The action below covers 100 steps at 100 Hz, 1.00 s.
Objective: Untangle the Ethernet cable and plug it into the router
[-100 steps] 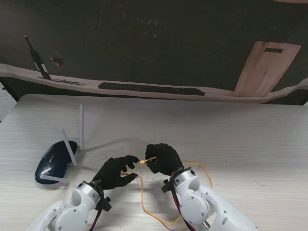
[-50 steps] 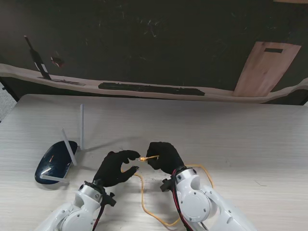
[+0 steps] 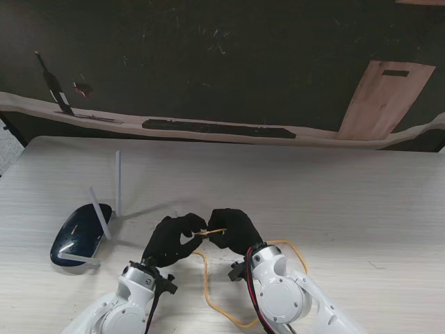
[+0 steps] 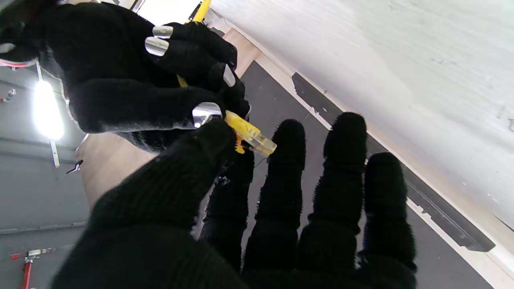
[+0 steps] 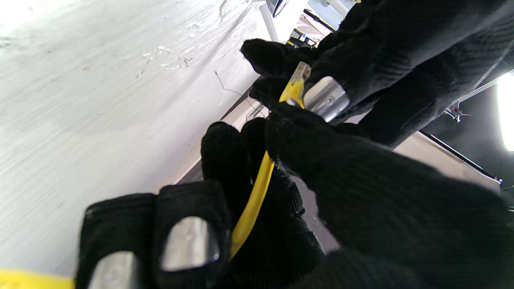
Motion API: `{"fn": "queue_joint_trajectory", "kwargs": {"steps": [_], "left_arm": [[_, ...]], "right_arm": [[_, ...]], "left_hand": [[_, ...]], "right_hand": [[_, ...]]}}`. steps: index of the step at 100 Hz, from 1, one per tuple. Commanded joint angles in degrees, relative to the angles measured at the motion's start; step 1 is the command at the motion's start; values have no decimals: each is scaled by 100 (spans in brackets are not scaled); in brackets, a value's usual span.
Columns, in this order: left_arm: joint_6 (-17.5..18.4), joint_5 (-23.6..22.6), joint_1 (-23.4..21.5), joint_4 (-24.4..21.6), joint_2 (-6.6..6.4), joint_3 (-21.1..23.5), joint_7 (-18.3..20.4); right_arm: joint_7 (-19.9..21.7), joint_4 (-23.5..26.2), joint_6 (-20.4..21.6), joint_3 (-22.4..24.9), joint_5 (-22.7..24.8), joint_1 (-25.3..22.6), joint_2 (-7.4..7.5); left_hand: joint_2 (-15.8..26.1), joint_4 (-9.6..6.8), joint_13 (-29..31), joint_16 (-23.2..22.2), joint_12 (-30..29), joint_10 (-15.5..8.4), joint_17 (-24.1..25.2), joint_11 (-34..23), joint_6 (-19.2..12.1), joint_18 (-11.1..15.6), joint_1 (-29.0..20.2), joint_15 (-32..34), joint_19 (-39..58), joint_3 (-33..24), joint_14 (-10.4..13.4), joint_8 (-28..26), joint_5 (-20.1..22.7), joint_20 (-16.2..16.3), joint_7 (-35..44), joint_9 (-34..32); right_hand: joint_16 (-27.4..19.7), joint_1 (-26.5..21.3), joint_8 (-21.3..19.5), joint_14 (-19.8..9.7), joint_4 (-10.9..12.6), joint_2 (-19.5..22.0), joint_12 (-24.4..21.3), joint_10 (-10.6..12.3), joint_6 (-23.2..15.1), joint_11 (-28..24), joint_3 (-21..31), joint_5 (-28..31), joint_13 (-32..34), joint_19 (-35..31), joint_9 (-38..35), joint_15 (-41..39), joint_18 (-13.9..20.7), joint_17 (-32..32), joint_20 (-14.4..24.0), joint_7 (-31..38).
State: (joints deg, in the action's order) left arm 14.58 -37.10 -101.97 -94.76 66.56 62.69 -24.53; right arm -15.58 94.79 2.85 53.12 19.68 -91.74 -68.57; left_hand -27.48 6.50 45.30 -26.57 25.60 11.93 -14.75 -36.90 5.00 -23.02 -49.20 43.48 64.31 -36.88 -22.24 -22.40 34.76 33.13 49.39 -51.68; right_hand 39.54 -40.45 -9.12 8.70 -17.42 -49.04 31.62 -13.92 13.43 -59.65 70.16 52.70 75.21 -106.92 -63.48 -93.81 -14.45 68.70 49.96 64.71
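Met over the near middle of the table (image 3: 348, 202): right hand (image 3: 233, 230) pinched around the yellow Ethernet cable (image 3: 208, 292) just behind its clear plug (image 4: 257, 141), left hand (image 3: 172, 240) with thumb and fingers closing on that plug, though grip could not be told for certain. Looped slack across the table near the right arm; sat well left, apart, the dark router (image 3: 80, 233) with white antennas.
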Motion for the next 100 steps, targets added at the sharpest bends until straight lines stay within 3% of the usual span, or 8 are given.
{"fn": "queue_joint_trajectory", "kwargs": {"steps": [1, 25, 42, 54, 74, 100], "left_arm": [[-31, 106, -9, -3, 33, -37, 115], [70, 353, -23, -10, 94, -71, 36], [116, 497, -48, -26, 132, -51, -25], [127, 645, -72, -71, 135, -15, 61], [96, 681, -86, -104, 116, 27, 176], [63, 660, -71, -105, 116, 40, 166]], "right_arm": [[94, 72, 20, -1, -17, -58, -22], [110, 91, 10, 18, -38, -76, -19], [84, 57, 62, 17, 36, -72, -13], [79, -9, 241, 15, 176, -41, 12], [261, -91, 599, 45, 458, 26, 113], [479, -139, 896, 40, 668, 89, 207]], "left_hand": [[-106, 86, 174, 79, 123, -33, -57, 10, -255, 226, -226, 121, 224, 44, 5, 48, 135, 153, 178, -159], [-62, 102, 687, -4, 553, -184, -324, -265, 54, 133, -718, 667, 392, 41, -62, -19, 252, 203, 766, -856], [-173, 89, 943, -241, 523, -44, -463, -609, 361, 34, -745, 1076, 441, -140, -145, 38, 373, 219, 858, -951], [-295, 60, 1197, -475, 579, 71, -661, -879, 477, 0, -655, 1444, 559, -383, -167, 93, 492, 248, 845, -1030], [-302, 34, 1268, -732, 791, 137, -696, -1178, 518, -9, -648, 1728, 626, -453, -178, 103, 490, 267, 826, -990], [-285, 21, 1183, -788, 853, 111, -631, -1201, 469, 14, -661, 1702, 599, -427, -156, 69, 435, 259, 857, -930]], "right_hand": [[152, -229, -251, -362, 94, 269, 108, -1332, 7, -968, 87, 56, -36, -1306, -544, -679, 1556, 190, -30, 282], [148, -224, -265, -356, 96, 286, 120, -1325, -2, -963, 71, 45, -36, -1306, -531, -674, 1551, 189, -43, 279], [109, -229, -268, -284, 101, 300, 113, -1297, -38, -925, 50, 18, -40, -1306, -492, -630, 1479, 171, -99, 272], [-23, -243, -192, -113, 113, 320, 62, -1265, -71, -826, 34, 29, -46, -1306, -462, -460, 1234, 131, -362, 256], [-224, -307, 97, 159, 155, 449, -171, -1188, -126, -457, -11, 33, -58, -1306, -362, -115, 990, 70, -804, 107], [-298, -301, 239, 221, 164, 459, -336, -1148, -128, -330, -61, 38, -62, -1306, -335, 4, 850, 21, -1107, 54]]}}
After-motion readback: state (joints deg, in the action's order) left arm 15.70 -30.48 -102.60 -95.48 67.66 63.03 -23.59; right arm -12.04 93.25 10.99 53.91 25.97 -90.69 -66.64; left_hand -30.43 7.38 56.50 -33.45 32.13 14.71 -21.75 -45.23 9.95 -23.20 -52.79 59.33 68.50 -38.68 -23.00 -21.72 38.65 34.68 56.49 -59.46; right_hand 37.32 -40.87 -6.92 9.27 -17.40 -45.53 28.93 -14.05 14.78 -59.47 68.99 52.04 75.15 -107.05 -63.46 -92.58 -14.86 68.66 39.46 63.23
